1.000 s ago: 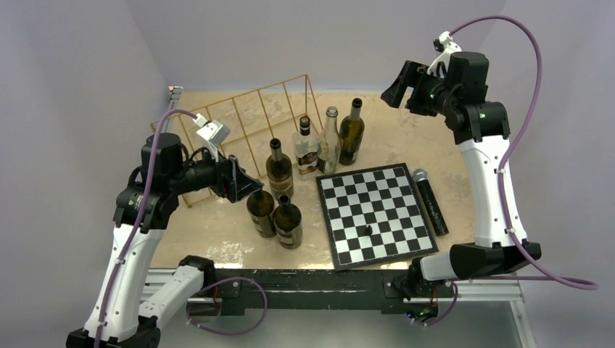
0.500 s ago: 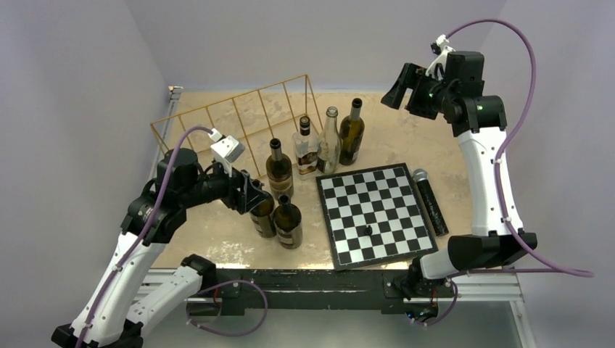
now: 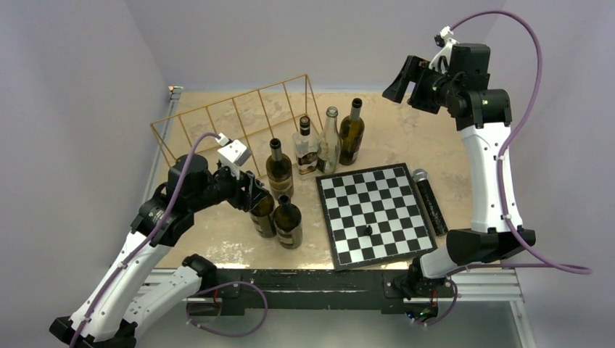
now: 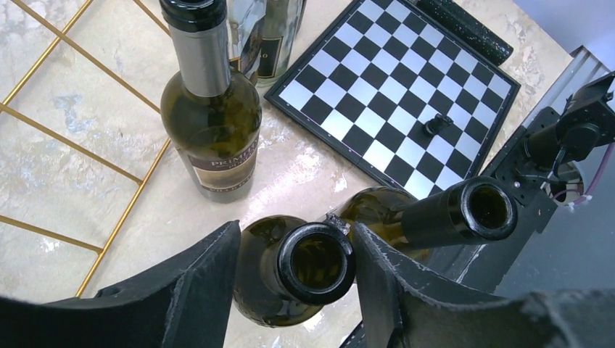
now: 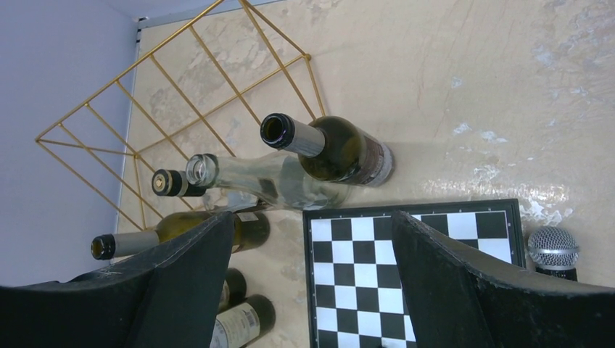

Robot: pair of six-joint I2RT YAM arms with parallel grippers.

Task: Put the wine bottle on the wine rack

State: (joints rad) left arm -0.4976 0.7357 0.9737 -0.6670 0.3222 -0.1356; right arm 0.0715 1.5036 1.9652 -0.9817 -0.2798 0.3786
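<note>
Left wrist view shows your left fingers point(image 4: 196, 297) spread apart around the wine bottle point(image 4: 313, 264) neck, near the chessboard point(image 4: 395, 94). Your right fingers point(image 5: 181, 290) hang spread wide, high up behind the chessboard.

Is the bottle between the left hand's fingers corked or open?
Open. The left wrist view looks into the hollow mouth of the bottle: no cork or cap. The left hand straddles its neck.

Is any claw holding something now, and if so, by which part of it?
Nothing is gripped yet. The left claw straddles the neck of a dark wine bottle, jaws open; the right claw is open and empty.
</note>
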